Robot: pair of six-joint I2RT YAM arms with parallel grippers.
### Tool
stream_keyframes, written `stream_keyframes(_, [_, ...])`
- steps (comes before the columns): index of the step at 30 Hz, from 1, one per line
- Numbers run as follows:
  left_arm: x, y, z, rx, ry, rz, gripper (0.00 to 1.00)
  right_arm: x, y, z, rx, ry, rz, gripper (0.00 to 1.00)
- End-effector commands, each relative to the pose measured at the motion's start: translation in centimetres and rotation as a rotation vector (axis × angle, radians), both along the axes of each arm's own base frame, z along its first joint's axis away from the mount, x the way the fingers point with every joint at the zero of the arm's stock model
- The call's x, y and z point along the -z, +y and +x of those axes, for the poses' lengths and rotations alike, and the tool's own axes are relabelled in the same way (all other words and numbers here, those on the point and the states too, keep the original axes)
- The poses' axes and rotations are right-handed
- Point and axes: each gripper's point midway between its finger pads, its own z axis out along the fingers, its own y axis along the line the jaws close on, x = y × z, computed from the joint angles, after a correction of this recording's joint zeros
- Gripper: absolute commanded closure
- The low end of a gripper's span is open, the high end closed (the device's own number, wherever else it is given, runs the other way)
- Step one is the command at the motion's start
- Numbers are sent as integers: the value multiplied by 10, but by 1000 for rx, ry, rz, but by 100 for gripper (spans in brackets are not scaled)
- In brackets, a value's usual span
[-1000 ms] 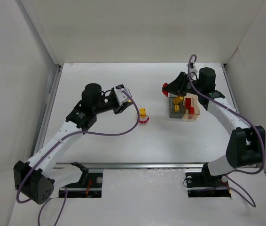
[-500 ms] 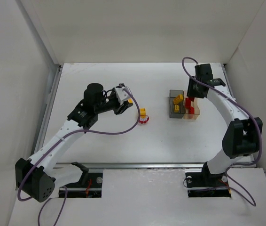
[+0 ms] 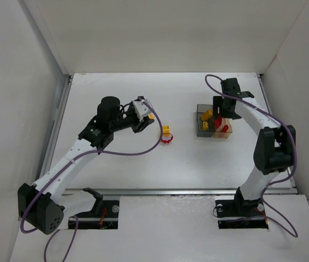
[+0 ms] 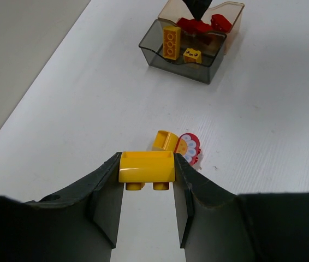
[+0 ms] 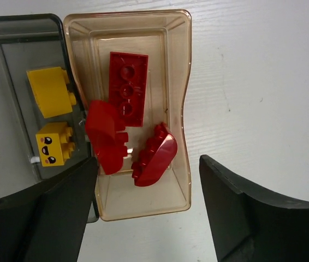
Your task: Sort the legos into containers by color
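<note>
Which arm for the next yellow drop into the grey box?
Left: the left gripper is shut on a yellow brick; the right gripper hangs open, empty, over the clear box.

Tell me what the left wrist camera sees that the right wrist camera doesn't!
Only the left wrist camera shows the left claw pinching a yellow brick, plus a loose yellow piece and a red round piece on the table. Only the right wrist camera shows the open right claw up close over the boxes. Both show the dark box holding two yellow bricks and the clear box holding red bricks.
</note>
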Motion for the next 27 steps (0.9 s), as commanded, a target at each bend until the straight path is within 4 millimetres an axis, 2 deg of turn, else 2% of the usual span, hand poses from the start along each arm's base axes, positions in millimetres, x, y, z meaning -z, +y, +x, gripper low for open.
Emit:
stream_keyframes(1, [-22, -3, 3, 2, -51, -44, 100, -27, 7, 8, -40, -76, 30, 19])
stream_keyframes(3, [-22, -3, 3, 2, -51, -44, 100, -46, 17, 6, -71, -116, 83, 19])
stream_keyframes(4, [-24, -5, 3, 13, -57, -51, 100, -69, 23, 7, -94, -174, 118, 19])
stream_keyframes(5, [-24, -5, 3, 13, -57, -51, 100, -80, 32, 4, -124, -198, 162, 19])
stream_keyframes(6, [-25, -6, 1, 25, -64, -49, 100, -98, 48, 4, -169, -246, 223, 19])
stream_keyframes(7, [-27, -6, 2, 25, -74, -55, 100, -117, 78, -2, -286, -282, 364, 19])
stream_keyframes(8, [-31, -8, 1, 40, -87, -67, 100, -128, 96, -10, -347, -310, 456, 16])
stream_keyframes(9, [-34, -10, 1, 49, -97, -75, 100, -173, 117, -12, -435, -462, 566, 12])
stream_keyframes(10, [-43, -11, -4, 77, -128, -88, 100, -192, 135, -21, -523, -519, 664, 9])
stream_keyframes(11, [-50, -13, -7, 94, -161, -109, 100, -213, 162, -44, -683, -537, 818, 7])
stream_keyframes(12, [-59, -13, -9, 109, -199, -123, 100, -221, 176, -63, -715, -537, 932, 4])
stream_keyframes(13, [-67, -14, -18, 144, -229, -145, 100, -243, 186, -67, -814, -624, 966, 4])
stream_keyframes(14, [-72, -15, -22, 156, -239, -167, 100, -246, 201, -80, -882, -607, 993, 4])
stream_keyframes(15, [-92, -16, -23, 153, -285, -222, 100, -259, 209, -88, -931, -635, 986, 4])
stream_keyframes(19, [-131, -23, -30, 140, -142, -409, 100, -277, 233, -118, -1088, -724, 916, 4])
stream_keyframes(22, [-145, -31, -37, 188, -3, -511, 100, -284, 241, -128, -1158, -759, 888, 7])
stream_keyframes(23, [-149, -32, -40, 211, 22, -528, 100, -289, 245, -132, -1182, -770, 884, 11])
stream_keyframes(24, [-144, -38, -48, 276, 76, -524, 100, -289, 245, -132, -1182, -771, 884, 14])
stream_keyframes(25, [-149, -41, -54, 310, 125, -552, 100, -294, 251, -139, -1213, -779, 887, 17])
stream_keyframes(26, [-153, -43, -58, 336, 149, -561, 100, -290, 255, -139, -1219, -765, 894, 23])
stream_keyframes(27, [-146, -47, -61, 378, 195, -552, 100, -294, 258, -142, -1240, -778, 887, 23])
